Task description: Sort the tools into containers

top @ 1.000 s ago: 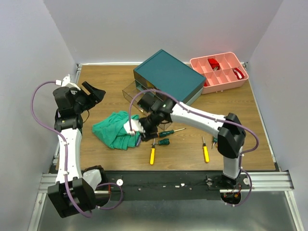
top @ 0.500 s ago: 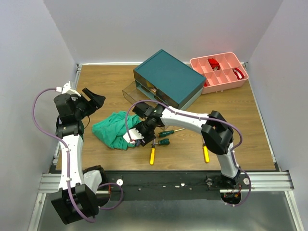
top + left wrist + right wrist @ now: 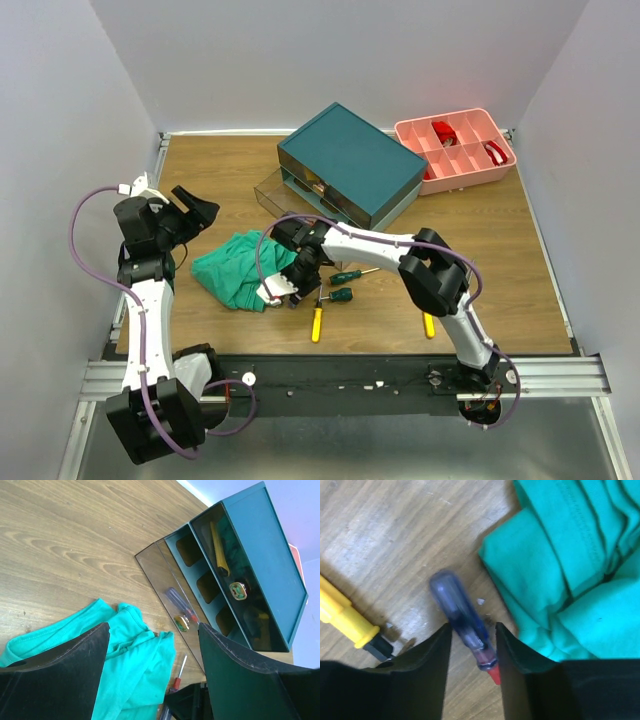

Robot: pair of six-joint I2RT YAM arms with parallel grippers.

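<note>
One blue-handled screwdriver (image 3: 462, 612), between right gripper (image 3: 471, 630) jaws, half-closed, cannot tell if gripped

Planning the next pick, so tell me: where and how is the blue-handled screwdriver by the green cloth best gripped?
Grip the blue-handled screwdriver mid-handle from straight above, jaws across its width: it lies flat on the table, handle thickest, and the green cloth crowds one side.

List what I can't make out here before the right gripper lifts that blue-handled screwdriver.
Right wrist view: the shaft of the blue-handled screwdriver, hidden behind the right gripper; whether it grips the handle is unclear.
Right wrist view: the yellow-handled screwdriver, cut off by the left edge.
Left wrist view: contents of the upper drawer, mostly dim behind tinted plastic.
</note>
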